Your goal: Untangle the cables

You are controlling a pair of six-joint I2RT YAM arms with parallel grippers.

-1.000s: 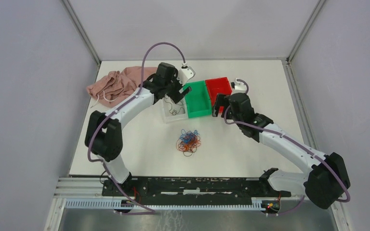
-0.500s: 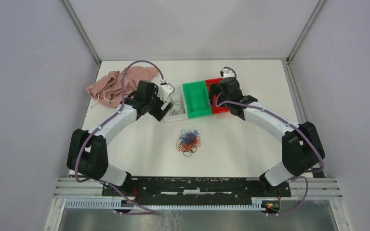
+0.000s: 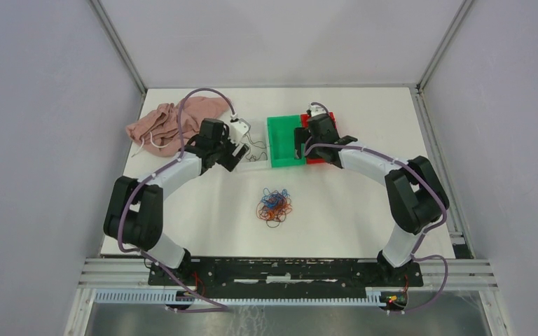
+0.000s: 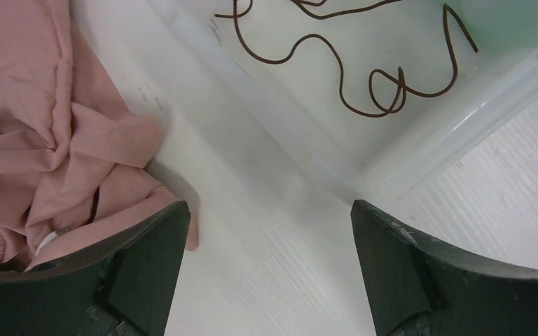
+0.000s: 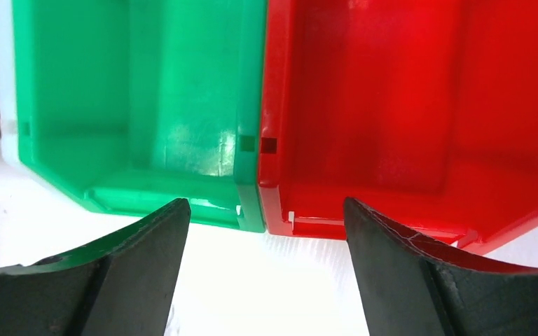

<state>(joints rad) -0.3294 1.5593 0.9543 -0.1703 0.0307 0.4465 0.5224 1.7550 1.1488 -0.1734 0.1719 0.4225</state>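
Observation:
The cables point(image 3: 274, 205) lie as a small wad of orange-red, blue and dark curly wires on the white table, in front of both grippers and apart from them. One dark brown wire point(image 4: 364, 77) lies alone inside a clear bin point(image 3: 256, 148). My left gripper point(image 3: 231, 157) is open and empty, low over the table between the pink cloth and the clear bin; in the left wrist view its jaws point(image 4: 270, 217) frame bare table. My right gripper point(image 3: 299, 145) is open and empty over the seam between the green and red bins, as the right wrist view point(image 5: 266, 210) shows.
The pink cloth point(image 3: 171, 120) with a white cord lies at the far left and shows in the left wrist view point(image 4: 56, 140). A green bin point(image 3: 285, 140) and a red bin point(image 3: 324, 133) stand side by side, both empty in the right wrist view: green point(image 5: 133, 91), red point(image 5: 392, 91).
My left gripper moved from over the clear bin to its left side, near the cloth. My right gripper moved a little left above the green and red bins. The wad has not moved.

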